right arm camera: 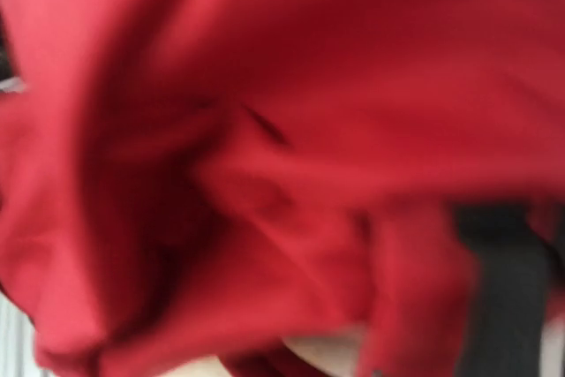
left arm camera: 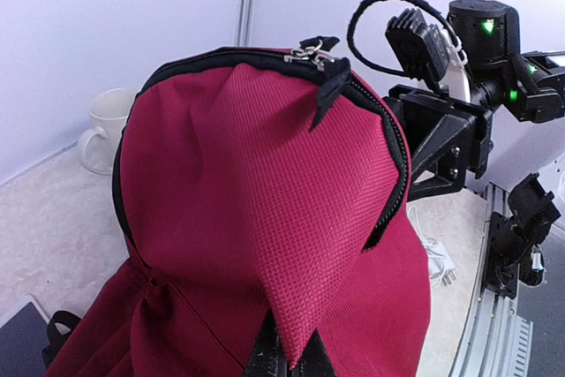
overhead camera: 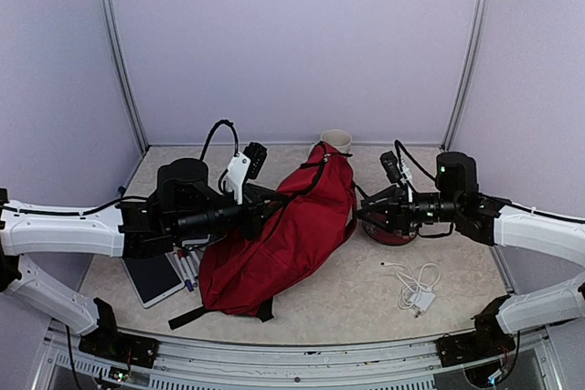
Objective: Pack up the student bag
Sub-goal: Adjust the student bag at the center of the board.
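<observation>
The student bag [overhead camera: 274, 253] lies across the middle of the desk, its lower end toward the near edge and its zippered top toward the far edge, close to a white mug [overhead camera: 335, 140]. The left gripper [overhead camera: 274, 205] is closed on a fold of the bag's red fabric, which stands drawn up into a peak. The right gripper [overhead camera: 363, 212] is at the bag's right side with its jaws apart. Contact cannot be confirmed, as its own camera shows only blurred red cloth and a black strap [right arm camera: 508, 280]. A white charger [overhead camera: 418, 288] lies toward the near right corner and a tablet [overhead camera: 151, 279] toward the near left.
</observation>
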Robot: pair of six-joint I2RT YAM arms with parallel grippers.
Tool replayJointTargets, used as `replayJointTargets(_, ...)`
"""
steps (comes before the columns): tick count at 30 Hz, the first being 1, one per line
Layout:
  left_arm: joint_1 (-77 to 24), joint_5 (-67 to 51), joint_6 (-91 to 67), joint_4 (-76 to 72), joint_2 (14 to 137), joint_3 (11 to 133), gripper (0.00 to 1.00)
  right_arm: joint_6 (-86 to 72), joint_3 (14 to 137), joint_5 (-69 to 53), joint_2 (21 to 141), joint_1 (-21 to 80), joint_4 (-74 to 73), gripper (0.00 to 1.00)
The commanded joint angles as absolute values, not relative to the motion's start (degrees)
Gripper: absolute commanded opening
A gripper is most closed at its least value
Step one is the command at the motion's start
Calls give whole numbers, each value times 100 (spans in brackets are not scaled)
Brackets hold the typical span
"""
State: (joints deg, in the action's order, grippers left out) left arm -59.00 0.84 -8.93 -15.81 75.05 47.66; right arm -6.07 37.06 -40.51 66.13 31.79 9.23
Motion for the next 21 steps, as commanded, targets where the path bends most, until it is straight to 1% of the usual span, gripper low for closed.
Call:
replayJointTargets(1,-5978,619,-925,-2133,7490,4847,0,-705,4058,-3818,5977,3103,268,46)
replayJointTargets(4,-6007,564,-1069,-2289,7743,4906,0,-1128,4196,-3117,5464,3107,-36,56)
replayJointTargets(5,-6018,544,-1128,-2334,7823,4931,0,-1333,4297,-2757,5358,3131,-232,58)
replayJointTargets(6,-6019,534,-1186,-2390,7887,4957,0,-1614,4422,-2275,5295,3205,-443,58)
replayJointTargets(8,-6018,519,-1347,-2520,8023,5009,0,-2215,4659,-1232,5235,3676,-820,56)
replayJointTargets(10,-6019,512,-1551,-2656,8166,5106,0,-2834,4714,-74,5183,4427,-857,55)
replayJointTargets(12,-6027,479,-1693,-2746,8332,5234,0,-3406,4663,774,5244,5176,-742,48)
replayJointTargets(15,-6054,422,-1859,-2871,8520,5370,0,-3950,4768,845,5666,5637,-651,39)
replayJointTargets(17,-6064,349,-1948,-3000,8599,5379,0,-4187,4814,471,6041,5677,-475,38)
replayJointTargets(19,-6087,233,-2029,-3144,8649,5370,0,-4425,4807,28,6509,5672,-118,40)
replayJointTargets(21,-6126,120,-2081,-3222,8702,5377,0,-4498,4836,-162,6887,5666,252,46)
